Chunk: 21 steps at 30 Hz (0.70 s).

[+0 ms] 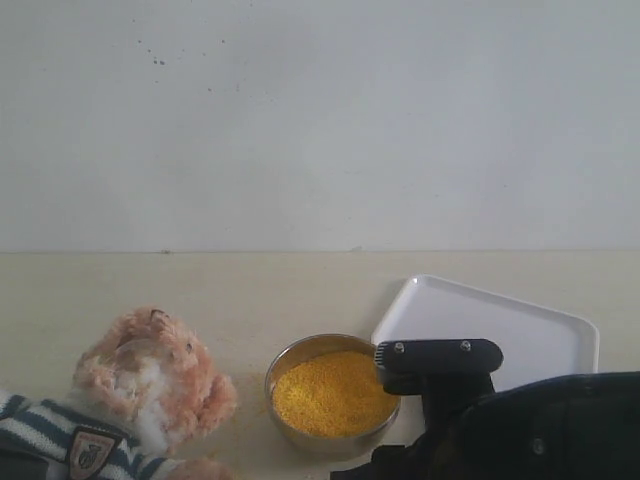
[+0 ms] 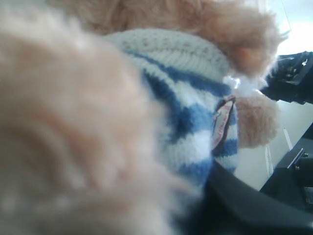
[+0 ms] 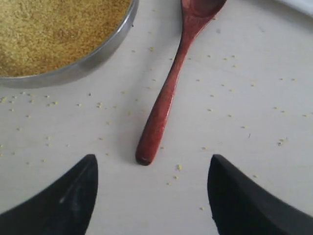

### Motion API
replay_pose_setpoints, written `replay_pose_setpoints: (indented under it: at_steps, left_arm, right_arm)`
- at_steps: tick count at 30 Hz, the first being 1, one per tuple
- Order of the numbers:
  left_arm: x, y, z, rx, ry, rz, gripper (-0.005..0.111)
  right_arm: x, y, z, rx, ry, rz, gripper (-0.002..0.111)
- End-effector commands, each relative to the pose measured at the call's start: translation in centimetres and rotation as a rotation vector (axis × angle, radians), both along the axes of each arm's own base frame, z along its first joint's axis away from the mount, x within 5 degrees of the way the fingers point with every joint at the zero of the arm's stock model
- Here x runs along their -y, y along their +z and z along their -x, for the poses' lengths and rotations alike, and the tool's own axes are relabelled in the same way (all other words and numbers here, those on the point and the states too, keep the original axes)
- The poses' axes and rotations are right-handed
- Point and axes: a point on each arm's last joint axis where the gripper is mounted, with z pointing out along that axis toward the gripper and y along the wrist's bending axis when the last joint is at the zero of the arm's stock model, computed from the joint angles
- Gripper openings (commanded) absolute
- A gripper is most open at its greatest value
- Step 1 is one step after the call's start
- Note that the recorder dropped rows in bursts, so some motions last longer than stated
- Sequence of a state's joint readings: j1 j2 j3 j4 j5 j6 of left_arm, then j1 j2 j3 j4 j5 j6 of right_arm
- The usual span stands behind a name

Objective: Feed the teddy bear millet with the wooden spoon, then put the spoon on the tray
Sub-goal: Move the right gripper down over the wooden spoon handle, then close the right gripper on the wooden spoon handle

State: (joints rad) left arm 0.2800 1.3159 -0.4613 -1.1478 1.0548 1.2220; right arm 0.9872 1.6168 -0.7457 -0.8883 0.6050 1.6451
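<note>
The teddy bear [image 1: 150, 385] sits at the lower left of the exterior view, its striped shirt [image 2: 186, 98] in the middle of the left wrist view. My left gripper is closed on the bear; only one dark finger [image 2: 254, 205] shows, pressed against the shirt. The millet [image 1: 330, 395] fills a metal bowl [image 3: 107, 49] beside the bear. On the table beside the bowl lies the wooden spoon [image 3: 168, 88], the end of its handle pointing at my right gripper [image 3: 153, 161]. That gripper is open, with nothing between its fingers. The white tray [image 1: 500, 320] lies behind the right arm [image 1: 437, 365], which hides the spoon in the exterior view.
Loose millet grains [image 3: 220, 88] are scattered on the pale table around the spoon and bowl. A plain white wall [image 1: 320, 120] rises behind the table's far edge. A corner of the tray [image 3: 301, 4] shows past the spoon's bowl.
</note>
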Motion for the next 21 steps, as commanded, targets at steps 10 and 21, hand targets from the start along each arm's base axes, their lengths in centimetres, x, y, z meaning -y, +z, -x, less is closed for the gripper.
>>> replay_pose_setpoints:
  at_steps: [10,21]
  left_arm:
    - [0.1,0.3,0.1,0.013,-0.002,0.018,0.004]
    - [0.1,0.3,0.1,0.013,-0.002,0.018,0.004]
  right_arm:
    - [1.0,-0.9,-2.8,0.016,-0.087,-0.053,0.062]
    - [1.3,-2.8,-4.3,-0.036,-0.084,-0.096,0.062]
